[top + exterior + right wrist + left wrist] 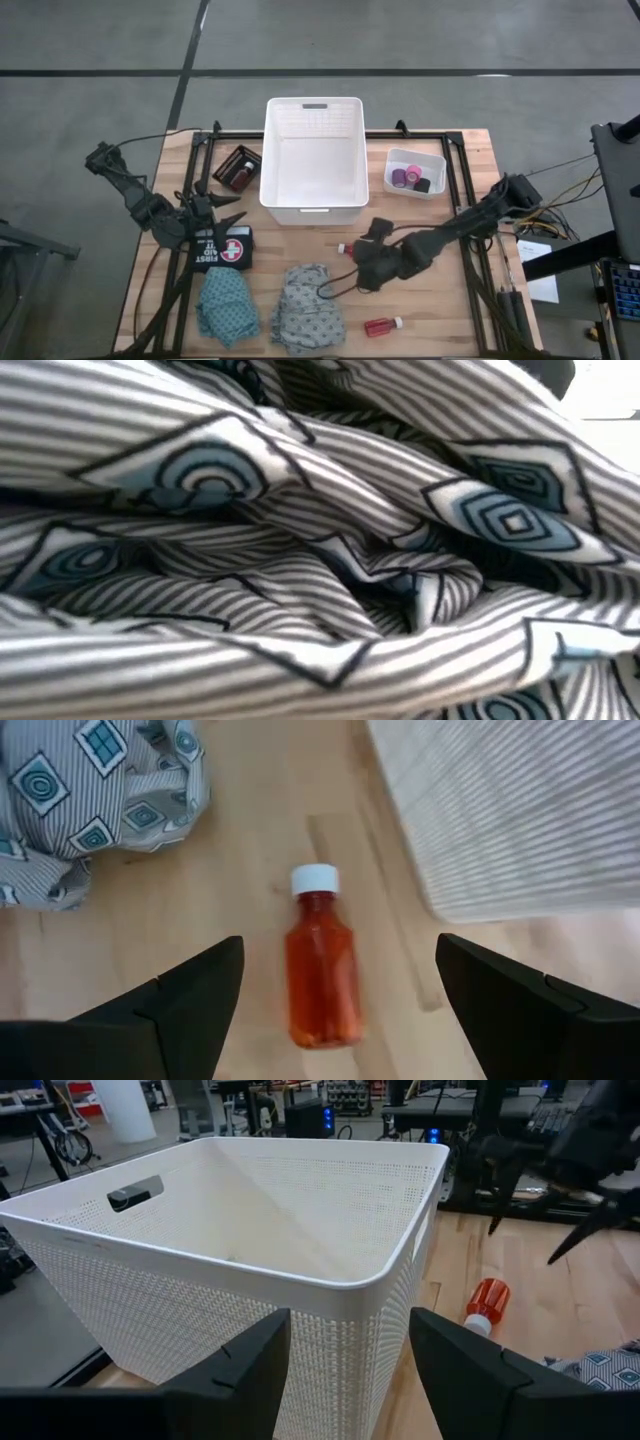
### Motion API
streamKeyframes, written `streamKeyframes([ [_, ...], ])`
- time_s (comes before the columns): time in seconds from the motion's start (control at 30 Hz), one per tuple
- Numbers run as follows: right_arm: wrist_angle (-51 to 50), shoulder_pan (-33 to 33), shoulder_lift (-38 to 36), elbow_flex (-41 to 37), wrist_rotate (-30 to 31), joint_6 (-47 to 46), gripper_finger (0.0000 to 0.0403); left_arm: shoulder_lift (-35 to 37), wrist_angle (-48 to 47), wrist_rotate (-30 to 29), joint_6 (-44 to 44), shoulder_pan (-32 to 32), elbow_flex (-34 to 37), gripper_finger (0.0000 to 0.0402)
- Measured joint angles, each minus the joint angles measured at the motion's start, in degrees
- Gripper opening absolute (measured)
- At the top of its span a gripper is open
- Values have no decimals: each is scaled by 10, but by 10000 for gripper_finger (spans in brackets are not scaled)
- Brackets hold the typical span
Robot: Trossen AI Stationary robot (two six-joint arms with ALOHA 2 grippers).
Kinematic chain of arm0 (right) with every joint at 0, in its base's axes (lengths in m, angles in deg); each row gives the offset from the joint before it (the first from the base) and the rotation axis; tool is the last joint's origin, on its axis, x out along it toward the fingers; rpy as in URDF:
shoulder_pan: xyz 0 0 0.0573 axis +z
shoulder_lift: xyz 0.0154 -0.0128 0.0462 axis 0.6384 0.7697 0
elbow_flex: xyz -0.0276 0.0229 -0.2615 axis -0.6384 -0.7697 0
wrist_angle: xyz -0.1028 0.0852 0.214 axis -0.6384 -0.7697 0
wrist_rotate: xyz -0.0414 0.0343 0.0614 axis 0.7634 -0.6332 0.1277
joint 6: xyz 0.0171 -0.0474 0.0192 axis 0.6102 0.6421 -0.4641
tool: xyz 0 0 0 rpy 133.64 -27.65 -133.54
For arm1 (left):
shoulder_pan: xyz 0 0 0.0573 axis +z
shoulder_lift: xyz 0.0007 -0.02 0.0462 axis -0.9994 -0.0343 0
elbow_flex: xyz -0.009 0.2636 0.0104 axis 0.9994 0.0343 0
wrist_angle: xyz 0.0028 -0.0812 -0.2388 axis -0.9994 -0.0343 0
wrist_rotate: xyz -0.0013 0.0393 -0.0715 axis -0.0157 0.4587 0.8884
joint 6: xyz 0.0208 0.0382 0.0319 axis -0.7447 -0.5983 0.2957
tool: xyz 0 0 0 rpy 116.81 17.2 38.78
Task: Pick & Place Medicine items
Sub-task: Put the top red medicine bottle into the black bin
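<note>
**Right arm lined up over a bottle, basket empty so far**

While the white basket (311, 158) sits at top centre of the high view with nothing in it, the right gripper (366, 250) hangs just below it, fingers spread wide and holding nothing. Its wrist view shows a red bottle (322, 970) lying on its side on the table (455, 310) between the two fingers, white cap toward the top of that view, so I'd guess it's set up to pinch the bottle. The left gripper (222, 215) waits at centre left, also open and empty. Another red bottle (383, 326) lies lower right, one more in a dark tray (238, 167) upper left. Rolls sit in a clear tub (414, 173); the teal cloth (226, 304) and grey cloth (309, 308) lie along the bottom.
</note>
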Motion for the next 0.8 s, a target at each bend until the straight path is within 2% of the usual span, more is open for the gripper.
streamKeyframes([
  [0.13,58,-27,3,-31,-45,13,327,0,0,0,0,0,0,212],
  [0.33,117,-46,-6,-78,-49,18,327,0,0,0,0,0,0,212],
  [0.5,184,-60,-5,-126,-91,15,327,0,0,0,0,0,0,212],
  [0.8,281,-61,-6,-191,-107,11,327,0,0,0,0,0,0,212],
])
